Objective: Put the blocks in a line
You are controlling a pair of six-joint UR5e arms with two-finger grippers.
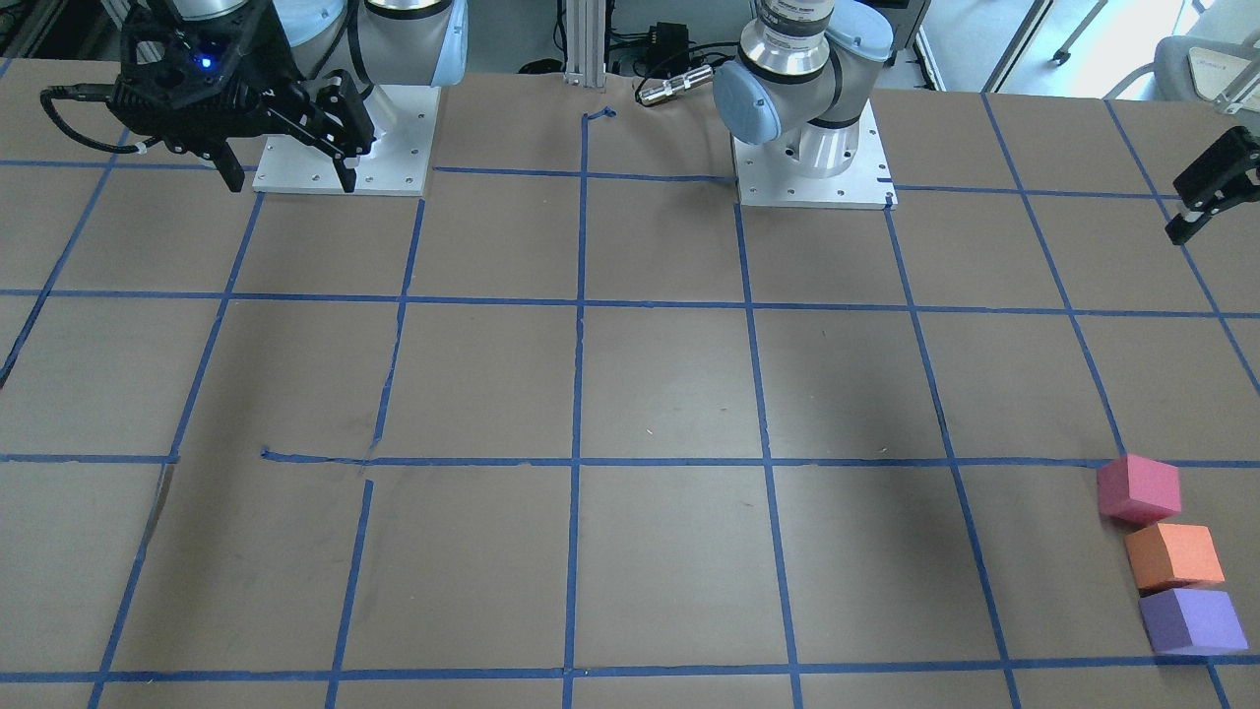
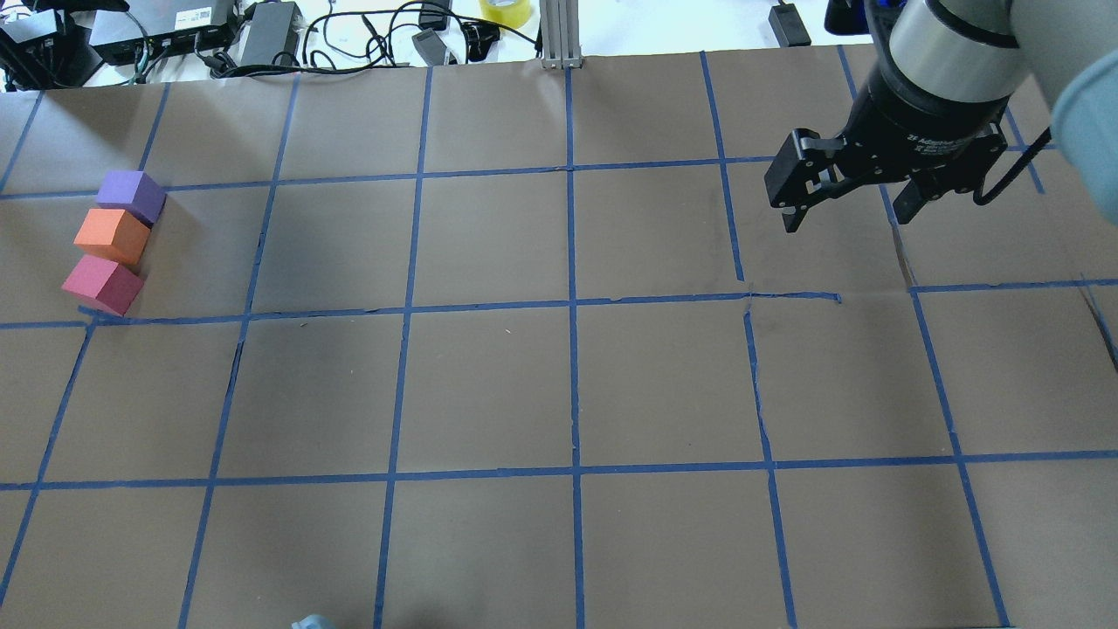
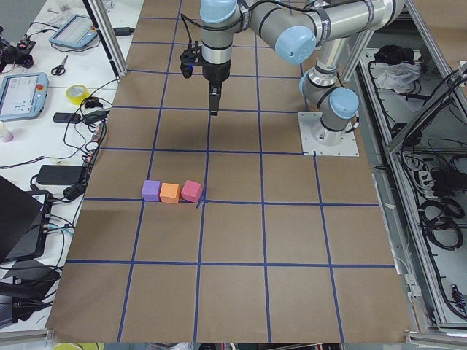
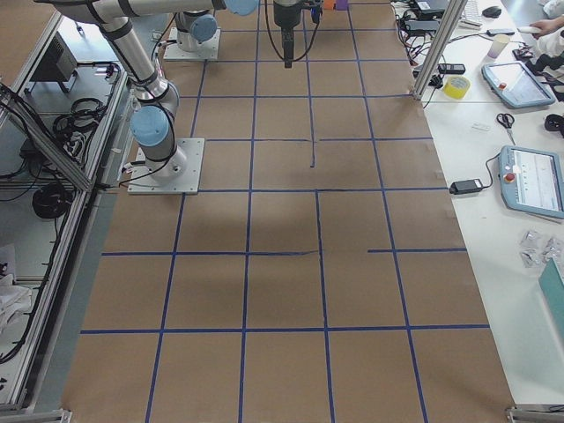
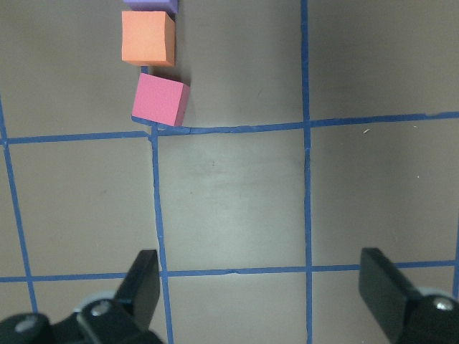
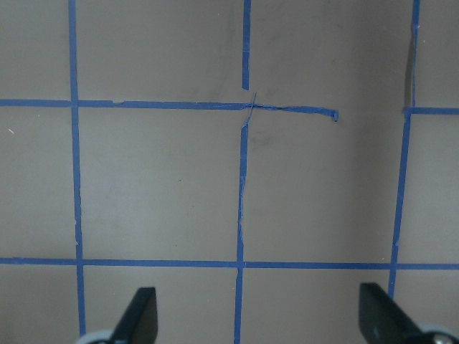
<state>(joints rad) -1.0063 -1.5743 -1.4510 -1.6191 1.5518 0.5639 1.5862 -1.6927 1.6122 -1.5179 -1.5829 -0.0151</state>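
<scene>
The three blocks stand in a short row on the brown table at my left end: purple (image 2: 131, 196), orange (image 2: 112, 236), pinkish-red (image 2: 102, 284). They also show in the front view as pinkish-red (image 1: 1139, 487), orange (image 1: 1173, 556), purple (image 1: 1193, 620). The pinkish-red one (image 5: 159, 100) is turned slightly, a small gap from the orange (image 5: 148, 38). My left gripper (image 5: 259, 265) is open and empty, high above the table, about one grid square from the blocks. My right gripper (image 2: 847, 214) is open and empty, raised over the right half.
Blue tape lines (image 2: 572, 306) mark a grid on the paper; one line is torn and broken (image 6: 287, 107) below the right gripper. The arm base plates (image 1: 812, 177) sit at the robot's edge. Cables and a tape roll (image 2: 505, 10) lie past the far edge.
</scene>
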